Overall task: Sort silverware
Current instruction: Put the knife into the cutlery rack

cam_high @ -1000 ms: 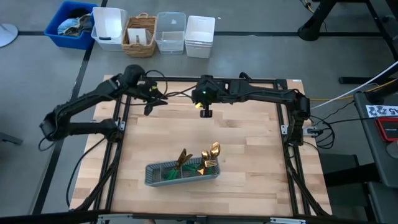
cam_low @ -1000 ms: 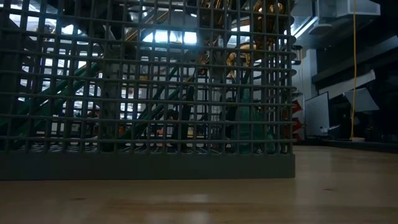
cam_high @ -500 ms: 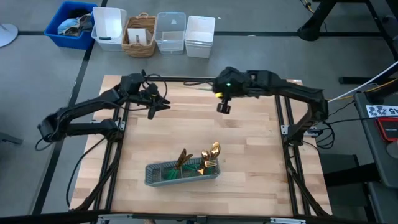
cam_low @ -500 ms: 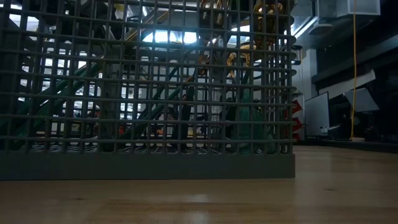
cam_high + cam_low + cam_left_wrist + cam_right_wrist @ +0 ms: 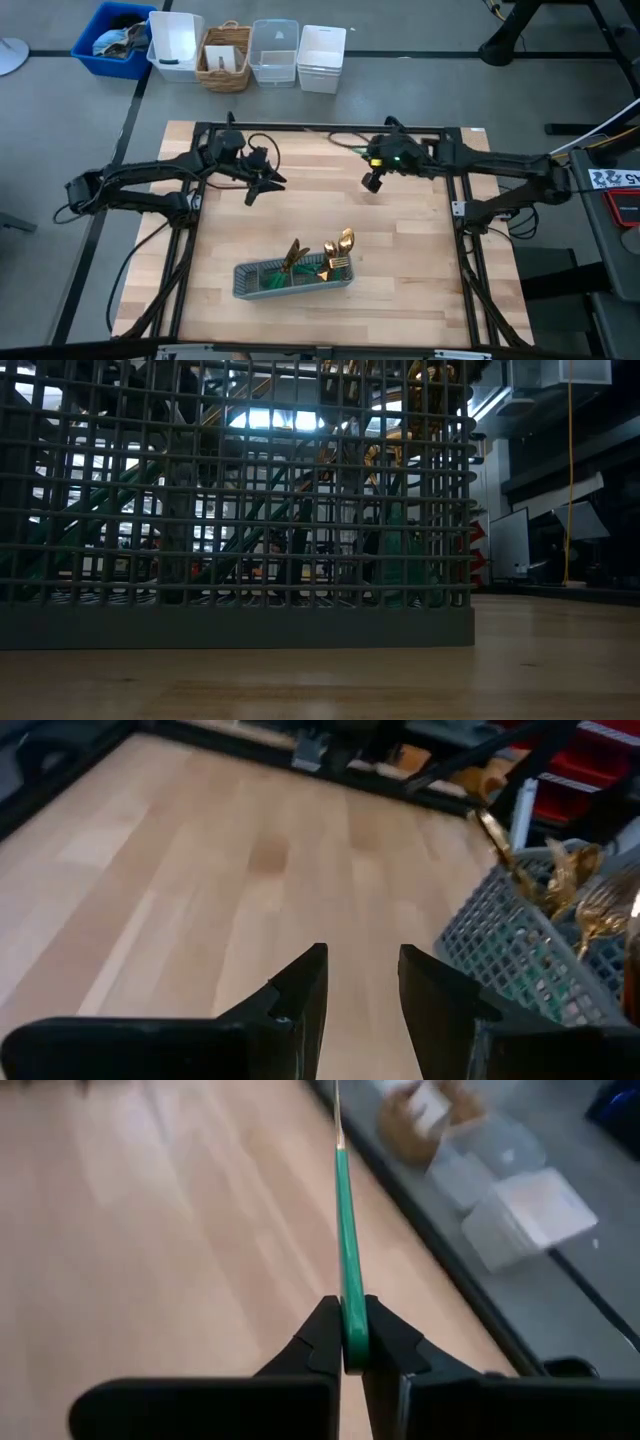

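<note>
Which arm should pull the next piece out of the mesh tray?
Right, probably, once the left has taken the utensil it holds. The left hand is open and empty, facing across the table. The right hand is shut on a green-handled utensil at the table's far side.

A grey mesh tray (image 5: 262, 283) sits on the light wooden bench (image 5: 400, 240), toward its near edge; in the low view its grid wall (image 5: 240, 510) fills most of the picture. On the grey floor beyond the bench's far edge stands a row of containers: a blue bin (image 5: 112, 52), a white bin (image 5: 176, 44) just beside it, a wicker basket (image 5: 225, 58), a clear plastic box (image 5: 274, 51) and a white box (image 5: 321, 58). A black frame (image 5: 330, 128) borders the bench.
</note>
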`<act>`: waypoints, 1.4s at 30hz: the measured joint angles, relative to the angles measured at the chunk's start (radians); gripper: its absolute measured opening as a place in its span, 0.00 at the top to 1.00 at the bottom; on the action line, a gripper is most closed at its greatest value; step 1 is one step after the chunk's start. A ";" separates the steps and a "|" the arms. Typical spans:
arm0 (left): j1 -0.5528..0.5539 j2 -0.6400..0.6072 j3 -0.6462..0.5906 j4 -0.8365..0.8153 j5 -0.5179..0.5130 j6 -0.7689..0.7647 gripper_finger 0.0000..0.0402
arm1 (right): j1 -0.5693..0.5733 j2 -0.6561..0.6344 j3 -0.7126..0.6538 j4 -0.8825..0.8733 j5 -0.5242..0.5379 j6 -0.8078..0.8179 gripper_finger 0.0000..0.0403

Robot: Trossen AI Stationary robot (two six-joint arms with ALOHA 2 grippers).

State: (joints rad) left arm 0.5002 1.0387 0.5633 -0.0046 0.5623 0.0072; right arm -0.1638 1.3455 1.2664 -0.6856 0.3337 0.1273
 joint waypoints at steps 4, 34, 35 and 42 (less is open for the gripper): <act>-0.047 0.030 0.000 0.092 0.000 0.000 0.72 | 0.000 -0.114 -0.175 0.233 0.011 0.019 0.95; -0.133 0.125 0.001 0.924 -0.231 -0.007 0.72 | 0.000 -0.223 -0.545 1.125 -0.437 -0.218 0.95; -0.133 0.125 0.001 0.934 -0.232 -0.008 0.72 | 0.000 -0.223 -0.545 1.135 -0.444 -0.221 0.95; -0.158 0.125 0.001 0.971 -0.232 -0.004 0.72 | 0.000 -0.223 -0.545 1.164 -0.478 -0.245 0.94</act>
State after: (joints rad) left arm 0.3419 1.1641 0.5640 0.9664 0.3304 0.0035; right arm -0.1640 1.1229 0.7216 0.4783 -0.1440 -0.1173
